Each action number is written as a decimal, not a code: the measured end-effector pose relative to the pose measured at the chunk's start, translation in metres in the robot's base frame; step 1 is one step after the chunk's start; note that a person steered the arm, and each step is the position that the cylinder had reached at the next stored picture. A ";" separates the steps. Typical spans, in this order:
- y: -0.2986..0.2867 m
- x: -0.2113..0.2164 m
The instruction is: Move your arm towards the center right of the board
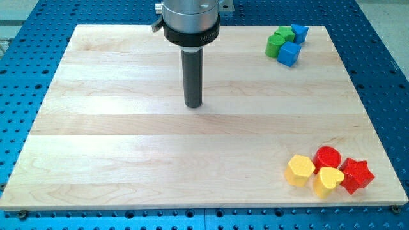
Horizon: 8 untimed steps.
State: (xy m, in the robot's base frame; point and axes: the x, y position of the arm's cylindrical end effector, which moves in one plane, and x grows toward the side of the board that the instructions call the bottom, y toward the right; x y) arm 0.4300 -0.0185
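My tip (193,105) rests on the wooden board (128,140), in its upper middle, a little left of centre. It touches no block. At the view's top right a group stands together: a green block (275,45), a second green block (282,33), a blue cube (289,53) and a blue block (299,32). At the view's bottom right another group stands together: a yellow hexagon block (300,170), a red cylinder (328,156), a yellow heart block (328,181) and a red star block (356,176). Both groups are far to the right of my tip.
The board lies on a blue perforated table (383,57). The arm's silver and black collar (190,25) hangs over the board's top edge.
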 end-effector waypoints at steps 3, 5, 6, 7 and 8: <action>0.000 0.000; 0.019 -0.001; 0.033 -0.001; 0.042 -0.001; 0.043 0.005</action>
State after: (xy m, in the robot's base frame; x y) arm 0.4349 0.0240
